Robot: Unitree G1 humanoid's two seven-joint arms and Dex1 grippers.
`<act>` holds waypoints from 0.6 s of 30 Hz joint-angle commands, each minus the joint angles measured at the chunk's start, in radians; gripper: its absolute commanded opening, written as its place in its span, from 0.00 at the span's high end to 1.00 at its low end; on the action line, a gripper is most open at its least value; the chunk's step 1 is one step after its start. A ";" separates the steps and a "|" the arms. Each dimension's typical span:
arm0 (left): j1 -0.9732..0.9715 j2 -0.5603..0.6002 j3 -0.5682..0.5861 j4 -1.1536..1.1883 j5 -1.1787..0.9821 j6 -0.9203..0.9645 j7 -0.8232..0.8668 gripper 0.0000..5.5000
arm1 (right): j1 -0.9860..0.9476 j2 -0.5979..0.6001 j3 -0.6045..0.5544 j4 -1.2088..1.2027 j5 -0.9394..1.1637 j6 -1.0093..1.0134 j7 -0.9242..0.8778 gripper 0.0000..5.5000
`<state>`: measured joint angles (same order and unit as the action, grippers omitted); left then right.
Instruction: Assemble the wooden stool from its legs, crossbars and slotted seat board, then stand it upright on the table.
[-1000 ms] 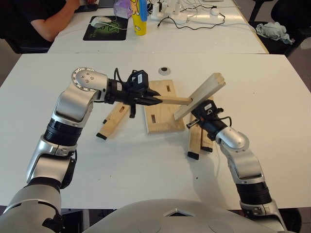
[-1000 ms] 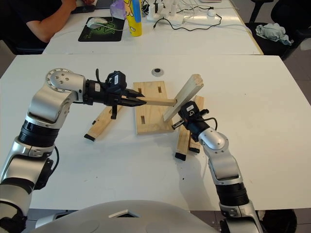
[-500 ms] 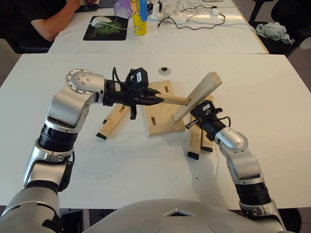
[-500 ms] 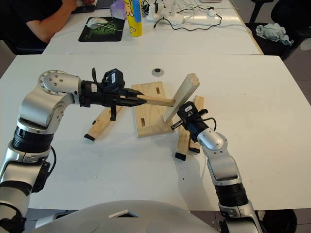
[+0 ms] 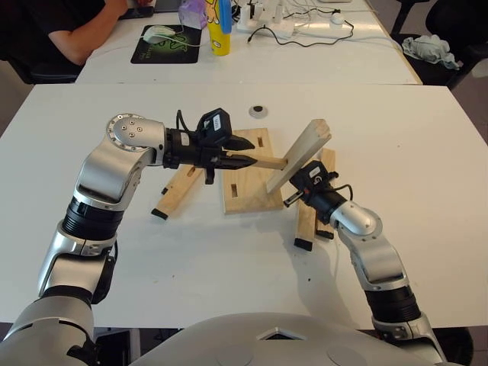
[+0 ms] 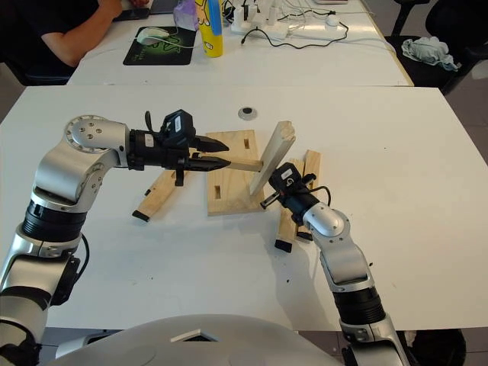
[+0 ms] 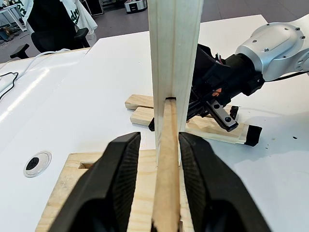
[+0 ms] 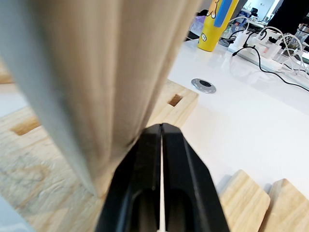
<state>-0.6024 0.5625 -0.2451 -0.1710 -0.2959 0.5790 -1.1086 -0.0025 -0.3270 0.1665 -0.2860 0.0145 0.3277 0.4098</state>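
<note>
Barely begun: thin wooden crossbar (image 5: 268, 162), clamped by left gripper (image 5: 242, 160), is slotted into pale plank leg (image 5: 303, 151) braced by closed right gripper (image 5: 298, 194)

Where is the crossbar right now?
In the eye views the crossbar is mid-table, held by the left end effector above the seat board, its tip slotted into the leg.

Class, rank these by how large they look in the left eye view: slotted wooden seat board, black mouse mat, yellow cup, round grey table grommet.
1. slotted wooden seat board
2. black mouse mat
3. yellow cup, partly cut off at the top edge
4. round grey table grommet
</note>
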 commanded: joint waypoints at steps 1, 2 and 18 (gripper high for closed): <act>0.001 0.010 0.006 0.000 -0.007 0.000 0.006 0.62 | -0.011 0.001 -0.002 0.000 0.004 -0.003 0.004 1.00; 0.003 0.018 0.006 -0.004 -0.006 -0.001 0.004 0.59 | -0.011 0.001 -0.002 0.001 0.004 -0.004 0.005 1.00; 0.175 0.232 0.360 -0.142 -0.294 0.197 -0.030 0.51 | 0.007 -0.013 -0.010 0.014 -0.003 0.002 0.004 1.00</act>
<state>-0.4847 0.7371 0.0566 -0.2870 -0.5396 0.7277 -1.1188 -0.0019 -0.3364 0.1641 -0.2694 0.0077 0.3185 0.4111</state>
